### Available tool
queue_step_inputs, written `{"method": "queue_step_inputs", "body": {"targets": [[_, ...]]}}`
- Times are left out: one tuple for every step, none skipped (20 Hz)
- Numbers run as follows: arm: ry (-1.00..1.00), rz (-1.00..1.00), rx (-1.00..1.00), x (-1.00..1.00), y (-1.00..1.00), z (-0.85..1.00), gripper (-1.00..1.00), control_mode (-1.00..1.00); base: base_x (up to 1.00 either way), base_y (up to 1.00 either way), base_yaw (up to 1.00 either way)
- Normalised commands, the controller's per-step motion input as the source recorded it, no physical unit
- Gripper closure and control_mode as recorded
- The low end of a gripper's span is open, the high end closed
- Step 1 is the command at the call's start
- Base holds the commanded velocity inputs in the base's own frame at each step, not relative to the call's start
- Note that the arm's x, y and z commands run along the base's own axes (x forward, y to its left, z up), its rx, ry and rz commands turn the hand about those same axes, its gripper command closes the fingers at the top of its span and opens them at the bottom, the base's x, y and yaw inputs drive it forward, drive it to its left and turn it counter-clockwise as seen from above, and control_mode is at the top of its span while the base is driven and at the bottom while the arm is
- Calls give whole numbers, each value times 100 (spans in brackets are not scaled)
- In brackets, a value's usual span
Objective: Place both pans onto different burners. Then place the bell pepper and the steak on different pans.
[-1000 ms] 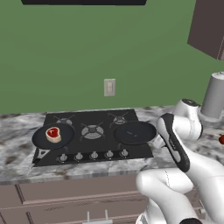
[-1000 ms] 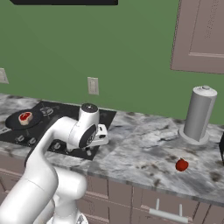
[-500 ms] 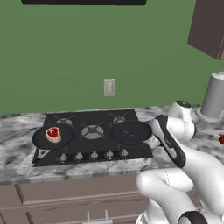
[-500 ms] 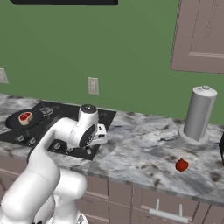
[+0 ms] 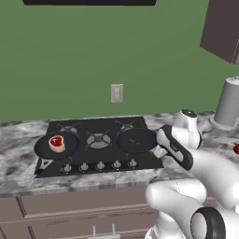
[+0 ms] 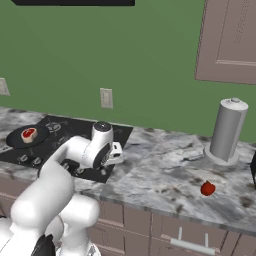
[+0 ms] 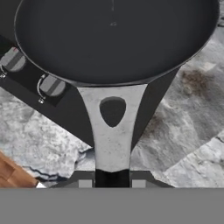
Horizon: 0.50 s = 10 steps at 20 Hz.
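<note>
Black pan (image 7: 116, 39) over the cooktop's (image 5: 100, 161) right side — its pale handle (image 7: 112, 131) clenched in the pincer (image 7: 112, 183); steak (image 5: 57, 143) sits in the left pan (image 5: 44, 150), bell pepper (image 6: 207, 188) on the bench (image 6: 165, 175).

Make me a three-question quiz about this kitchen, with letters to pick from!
1. Where is the steak?
A. in the left pan
B. on the counter
C. in the right pan

2. What colour is the bell pepper?
A. green
B. yellow
C. red

3. What is the pincer doing?
A. hanging open
B. shut on the right pan's handle
C. holding the steak

Answers: 1 A, the meat lies in the left pan on the cooktop. 2 C, it sits red on the counter. 3 B, the hand view shows the handle between the fingertips.
</note>
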Motion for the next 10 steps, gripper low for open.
{"method": "queue_step_inputs", "body": {"targets": [[1,0,0,35,0,-18,100,-100,0,0,0],[1,0,0,35,0,-19,100,-100,0,0,0],[2,0,0,34,2,-19,100,-100,0,0,0],[2,0,0,34,2,-21,100,-100,0,0,0],[1,0,0,30,0,-19,100,-100,0,0,0],[2,0,0,31,0,-21,100,-100,0,0,0],[2,0,0,28,0,-22,100,-100,0,0,0],[2,0,0,23,2,-23,100,-100,0,0,0],[3,0,0,22,6,-28,100,-100,0,0,0],[3,0,0,19,6,-28,100,-100,0,0,0]]}}
